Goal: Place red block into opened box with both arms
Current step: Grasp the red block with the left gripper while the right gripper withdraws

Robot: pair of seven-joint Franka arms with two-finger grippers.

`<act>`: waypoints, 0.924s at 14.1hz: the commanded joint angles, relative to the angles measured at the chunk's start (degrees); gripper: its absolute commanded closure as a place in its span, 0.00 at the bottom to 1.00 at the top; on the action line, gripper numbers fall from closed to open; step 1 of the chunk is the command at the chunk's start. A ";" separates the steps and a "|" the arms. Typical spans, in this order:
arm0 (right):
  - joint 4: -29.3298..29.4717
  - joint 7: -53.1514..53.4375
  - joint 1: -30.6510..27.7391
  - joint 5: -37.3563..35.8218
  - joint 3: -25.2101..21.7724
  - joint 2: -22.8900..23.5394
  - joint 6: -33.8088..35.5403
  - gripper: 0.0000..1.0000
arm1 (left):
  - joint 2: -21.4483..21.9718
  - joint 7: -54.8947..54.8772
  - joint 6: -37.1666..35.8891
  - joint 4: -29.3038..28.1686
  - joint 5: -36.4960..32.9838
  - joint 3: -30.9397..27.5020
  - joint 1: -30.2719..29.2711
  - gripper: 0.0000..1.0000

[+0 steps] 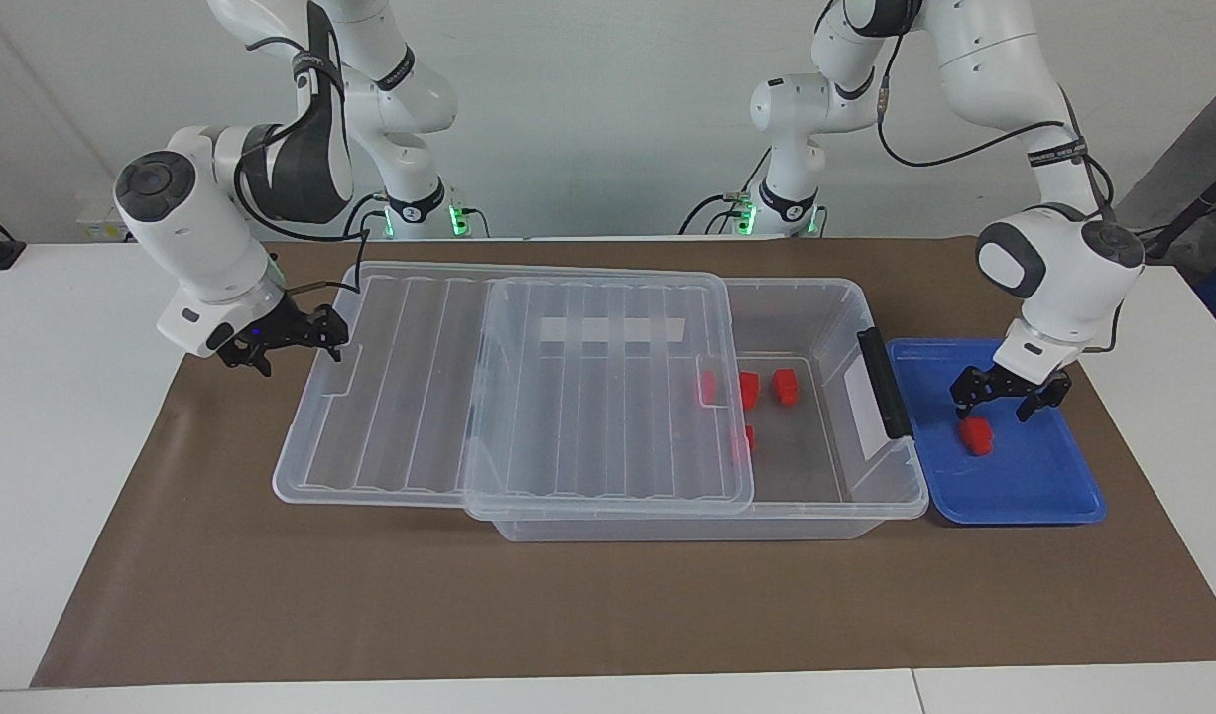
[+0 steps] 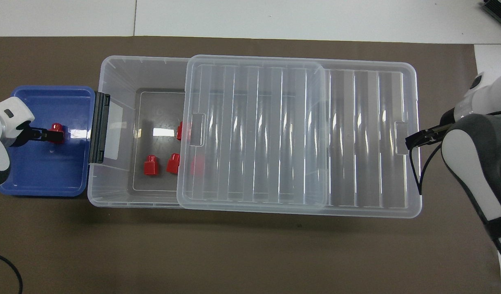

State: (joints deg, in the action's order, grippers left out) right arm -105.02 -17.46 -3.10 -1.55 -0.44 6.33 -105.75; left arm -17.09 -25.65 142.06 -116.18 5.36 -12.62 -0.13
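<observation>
Right gripper (image 1: 289, 342): at the lid's end tab, toward the right arm's end of the table; fingers spread, closed on nothing; contact with the tab cannot be told.
Left gripper (image 1: 1010, 395): low over the blue tray, directly above the red block; fingers wide apart, straddling the block from above, nothing gripped.
Red block (image 1: 976, 435): lying on the tray floor, near the tray's middle; long axis across the table's width, narrower knob end pointing away from the robots, wider end toward the robots.
Blue tray (image 1: 1025, 496): shallow, just beside the box's handled end, toward the left arm's end of the table; touching or nearly touching the handle.
Box (image 1: 846, 496): clear bin on the brown mat (image 1: 588, 605), long axis along the table's length; dark grey handle (image 1: 884, 382) on the end facing the tray.
Lid (image 1: 420, 397): ribbed, clear, slid toward the right arm's end, overhanging that end of the box; handle end of the box left uncovered.
Blocks in box (image 2: 151, 165): two in the open part, knobs pointing away from the robots; two more partly under the lid's edge, orientation unclear.
</observation>
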 commanded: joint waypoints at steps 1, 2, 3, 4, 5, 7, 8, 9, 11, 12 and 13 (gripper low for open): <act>-0.72 -4.15 -2.16 0.23 0.35 -0.97 -0.07 0.00 | -1.02 0.25 1.82 0.25 1.06 -0.21 0.48 0.00; -0.72 -5.38 -2.43 0.15 0.26 -0.88 -0.25 0.00 | -1.10 0.25 1.82 0.25 1.06 -0.21 0.48 0.00; -0.72 -6.95 -3.30 0.14 0.26 -0.79 -0.42 0.00 | -1.02 0.17 1.91 0.25 1.06 -0.21 0.48 0.00; -0.63 -8.36 -3.57 0.06 0.26 -0.62 -0.69 0.00 | -1.02 0.17 2.17 0.08 1.06 -0.21 0.48 0.01; -0.63 -9.77 -3.84 -0.20 0.26 -0.61 -0.86 0.00 | -1.10 0.17 2.17 0.07 1.06 -0.21 0.57 0.03; -0.63 -12.06 -4.63 -0.47 0.26 -0.61 -0.87 0.00 | -1.10 0.25 2.17 0.07 1.06 -0.21 0.57 0.16; -0.63 -12.15 -4.80 -0.56 0.26 -0.61 -0.86 0.00 | -1.10 0.34 2.26 0.07 1.06 -0.21 0.57 0.23; -0.63 -12.16 -4.98 -0.56 0.26 -0.61 -0.78 0.00 | -1.10 0.34 2.70 -0.10 1.06 -0.12 0.66 0.30; -0.45 -12.07 -4.90 -0.56 0.35 -0.61 -0.16 0.00 | -1.10 0.34 2.96 -0.19 1.06 -0.12 0.66 0.53; -0.19 -11.98 -4.81 -0.56 0.35 -0.61 0.19 0.00 | -1.10 0.34 2.96 -0.19 1.06 -0.12 0.66 0.68; -0.10 -11.54 -4.37 -0.56 0.35 -0.87 0.45 0.00 | -1.10 0.34 2.88 -0.19 1.06 -0.12 0.74 0.83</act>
State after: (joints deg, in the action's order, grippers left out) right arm -105.00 -27.99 -7.18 -1.64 -0.54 6.33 -105.94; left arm -18.20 -25.59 143.71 -115.95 5.49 -12.45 -0.01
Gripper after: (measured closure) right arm 0.000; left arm 0.445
